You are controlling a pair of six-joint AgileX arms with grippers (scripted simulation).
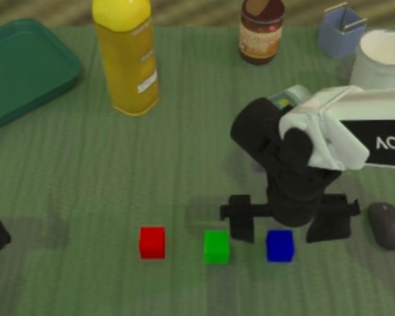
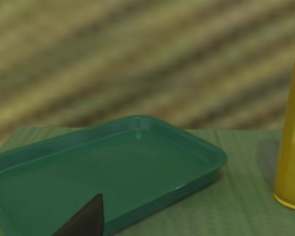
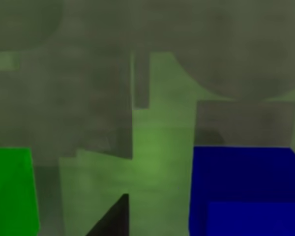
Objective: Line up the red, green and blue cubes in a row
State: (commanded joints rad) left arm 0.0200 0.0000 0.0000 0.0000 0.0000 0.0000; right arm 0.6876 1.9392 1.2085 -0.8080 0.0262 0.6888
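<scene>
Red cube, green cube and blue cube sit in a row near the front edge, so the lining-up looks done. My right gripper hangs spread open just behind the blue cube, holding nothing. My left arm is parked at the left edge. Only its wrist view shows the green tray up close.

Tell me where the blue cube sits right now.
In the top view the blue cube sits near the table's front edge, right of centre, beside the green cube and between the open right gripper's fingers, left of the black mouse.
</scene>
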